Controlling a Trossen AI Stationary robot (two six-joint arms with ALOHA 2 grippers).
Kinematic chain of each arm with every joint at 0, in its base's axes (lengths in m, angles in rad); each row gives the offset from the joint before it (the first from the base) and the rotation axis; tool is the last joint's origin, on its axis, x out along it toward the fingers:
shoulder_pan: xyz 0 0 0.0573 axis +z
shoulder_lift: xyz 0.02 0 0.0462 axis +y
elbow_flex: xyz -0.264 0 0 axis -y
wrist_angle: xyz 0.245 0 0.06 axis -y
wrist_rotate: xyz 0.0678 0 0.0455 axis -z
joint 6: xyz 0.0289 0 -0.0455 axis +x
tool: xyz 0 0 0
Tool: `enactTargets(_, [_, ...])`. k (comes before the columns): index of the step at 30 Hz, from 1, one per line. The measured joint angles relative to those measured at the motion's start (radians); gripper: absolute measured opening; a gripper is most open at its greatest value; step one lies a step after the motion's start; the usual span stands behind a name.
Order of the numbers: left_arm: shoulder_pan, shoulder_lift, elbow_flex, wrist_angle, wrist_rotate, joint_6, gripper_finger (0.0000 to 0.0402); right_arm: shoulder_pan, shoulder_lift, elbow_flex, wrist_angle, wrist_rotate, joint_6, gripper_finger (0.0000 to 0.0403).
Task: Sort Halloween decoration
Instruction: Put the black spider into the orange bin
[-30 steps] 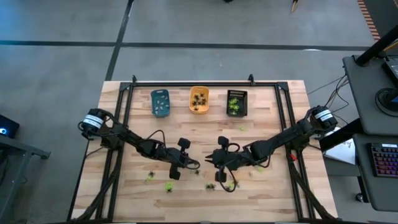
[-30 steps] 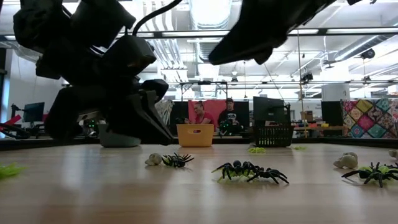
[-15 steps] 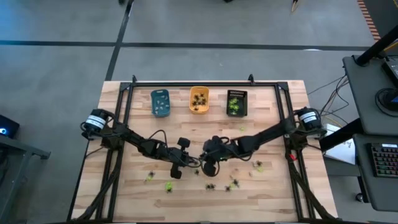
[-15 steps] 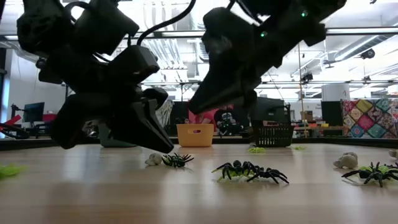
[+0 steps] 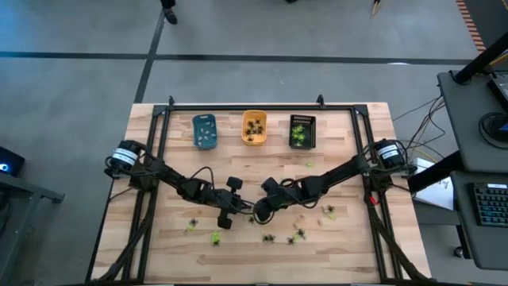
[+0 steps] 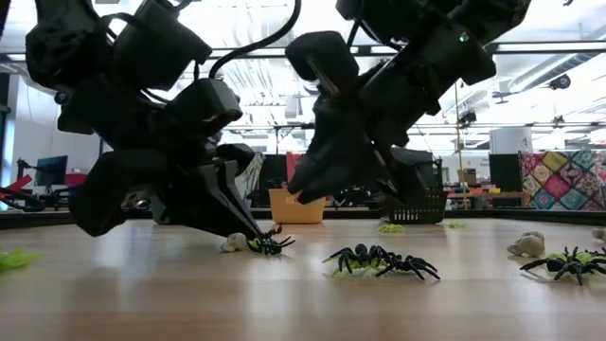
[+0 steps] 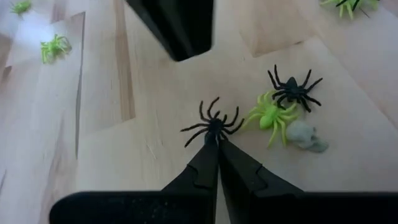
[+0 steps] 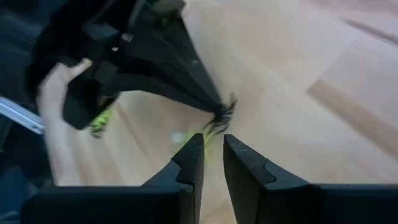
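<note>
Bench (image 5: 349, 246): three trays along far edge, blue (image 5: 204, 131), orange (image 5: 254, 127), black (image 5: 302, 131), each already holding pieces.

Left gripper (image 7: 217, 142) low at near centre, fingers pinched shut on black spider (image 7: 213, 124) resting on wood.

Right gripper (image 8: 211, 144) just right of it, fingers slightly apart, empty, pointed at same spider.

Step, judged: handover or lift. Next needs carry to matching tray.

Spider: tiny, glossy black, legs splayed.

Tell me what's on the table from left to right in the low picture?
Yellow-green spider → pale skull → small black spider → big black spiders → another pale skull → black spider on green one.
</note>
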Motion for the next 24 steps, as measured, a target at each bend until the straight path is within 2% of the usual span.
enactTargets(14, [0.003, 0.029, 0.002, 0.033, -0.001, -0.015, 0.0000, 0.008, 0.024, 0.000, 0.001, 0.015, 0.047, 0.0155])
enactTargets(19, [0.003, 0.030, 0.002, 0.033, -0.001, -0.018, 0.0000, 0.006, 0.056, 0.000, 0.035, 0.023, 0.041, 0.0171])
enactTargets(24, [0.003, 0.031, 0.002, 0.034, 0.000, -0.018, 0.0000, 0.003, 0.061, 0.000, 0.072, 0.054, 0.011, 0.0170])
